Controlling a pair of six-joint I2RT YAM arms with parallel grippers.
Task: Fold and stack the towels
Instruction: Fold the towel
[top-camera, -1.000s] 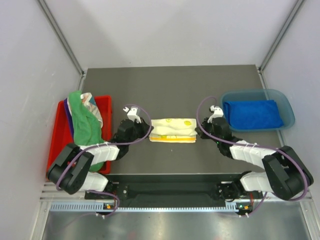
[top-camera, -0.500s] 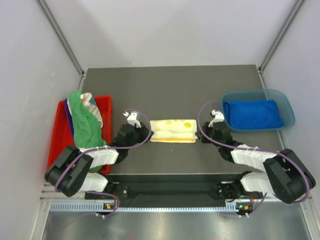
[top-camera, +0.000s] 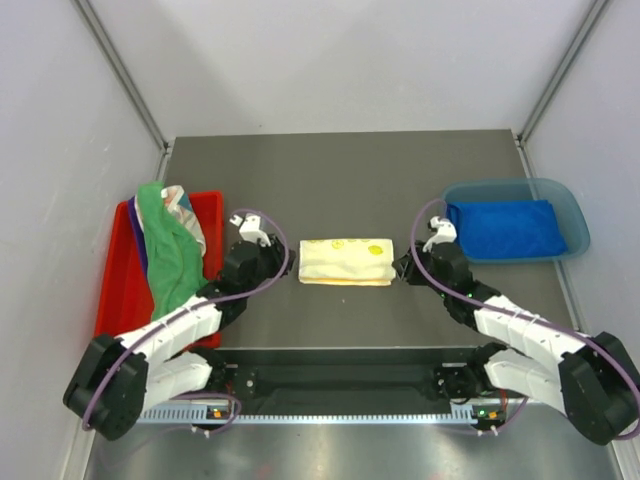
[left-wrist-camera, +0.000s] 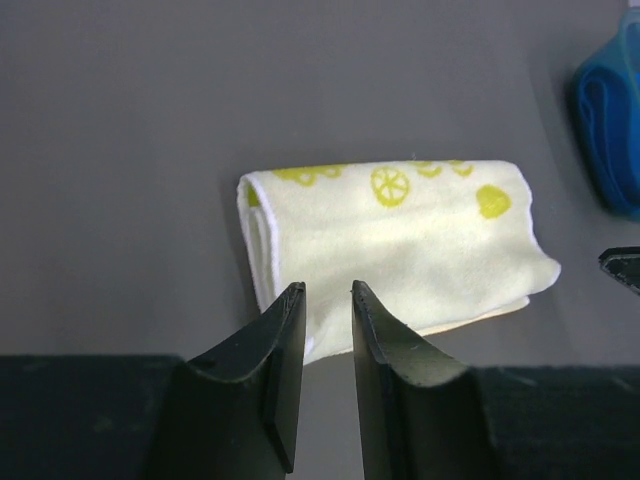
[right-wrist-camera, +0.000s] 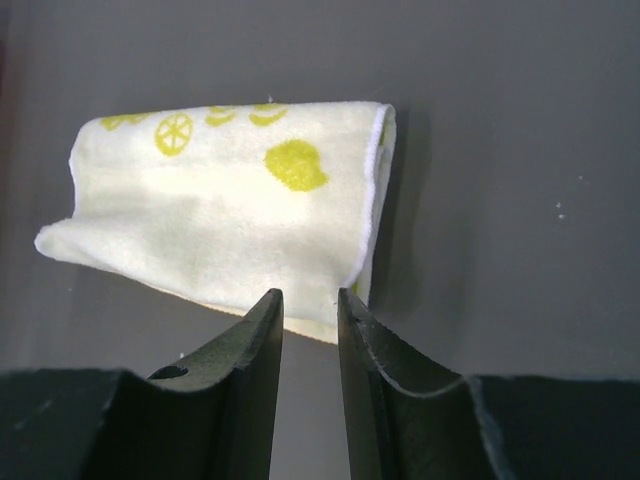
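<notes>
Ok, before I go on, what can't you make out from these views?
- Top view: how many towels lie under the green towel in the red tray; it covers them.
- Left wrist: the blue bin, cut off by the right edge.
- Both wrist views: part of the near edge of the yellow towel, behind the fingers.

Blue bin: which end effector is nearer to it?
Right. The right end effector is just left of the bin; the left end effector is beyond the yellow towel, by the red tray.
</notes>
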